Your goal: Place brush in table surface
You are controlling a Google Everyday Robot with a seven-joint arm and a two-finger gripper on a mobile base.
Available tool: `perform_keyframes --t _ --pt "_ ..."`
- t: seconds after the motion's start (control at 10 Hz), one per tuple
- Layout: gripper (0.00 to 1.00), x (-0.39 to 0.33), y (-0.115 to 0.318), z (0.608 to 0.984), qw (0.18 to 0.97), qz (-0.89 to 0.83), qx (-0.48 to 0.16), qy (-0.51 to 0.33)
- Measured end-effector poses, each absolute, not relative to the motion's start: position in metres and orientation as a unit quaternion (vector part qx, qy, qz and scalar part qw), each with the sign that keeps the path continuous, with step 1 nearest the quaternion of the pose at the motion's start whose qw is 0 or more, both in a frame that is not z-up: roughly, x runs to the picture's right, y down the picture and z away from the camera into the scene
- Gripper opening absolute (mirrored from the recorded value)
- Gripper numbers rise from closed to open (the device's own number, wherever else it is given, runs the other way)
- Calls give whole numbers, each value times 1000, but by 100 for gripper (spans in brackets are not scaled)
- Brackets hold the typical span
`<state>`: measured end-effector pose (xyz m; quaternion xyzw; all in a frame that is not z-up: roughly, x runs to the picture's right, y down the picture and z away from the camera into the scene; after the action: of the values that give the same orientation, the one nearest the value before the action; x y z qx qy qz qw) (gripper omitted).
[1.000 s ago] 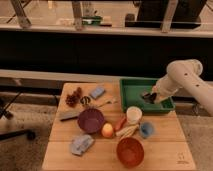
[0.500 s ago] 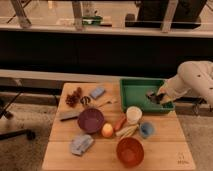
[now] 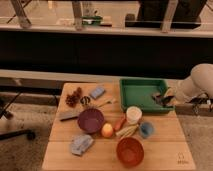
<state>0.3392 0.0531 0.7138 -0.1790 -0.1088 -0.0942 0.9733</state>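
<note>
A pale wooden slatted table surface (image 3: pixel 165 150) is seen from above, with a small dark logo (image 3: pixel 183 160) near its front right corner. A green tray (image 3: pixel 135 95) is set at the far right of the table. The gripper (image 3: pixel 161 99) is positioned at the right edge of this tray, high over its inner right side, carried by a white arm (image 3: pixel 195 84) that enters from the right. The jaws are clenched; a small dark object is seen at their tips, but whether it is the brush cannot be told, so the brush is not located with certainty. Near the middle of the table a white cup (image 3: pixel 133 114) is placed, with a purple bowl (image 3: pixel 91 120) to its left and a yellowish round fruit (image 3: pixel 107 130) between them, nearer the front. An orange-red bowl (image 3: pixel 130 151) is set at the front, and a small blue cup (image 3: pixel 146 130) lies to the right of the white cup. A bluish cloth (image 3: pixel 81 144) is found at the front left, and a flat dark grey bar (image 3: pixel 68 116) lies at the left edge.
</note>
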Motion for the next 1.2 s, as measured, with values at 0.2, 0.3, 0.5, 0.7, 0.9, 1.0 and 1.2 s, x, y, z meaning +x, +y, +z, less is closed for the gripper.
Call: perform_keyframes --t 0.2,0.3,0.5,0.7,0.9,1.0,1.2 --pt "0 346 61 704 974 -90 -177 -111" --pt "0 348 67 698 974 -89 -178 -111" --pt "0 354 78 692 973 -87 -180 -111" --pt "0 355 85 690 973 -86 -183 -113" --pt "0 363 93 686 973 -80 -184 -113" --pt "0 365 96 684 973 -78 -184 -112" --pt "0 374 108 682 974 -70 -188 -109"
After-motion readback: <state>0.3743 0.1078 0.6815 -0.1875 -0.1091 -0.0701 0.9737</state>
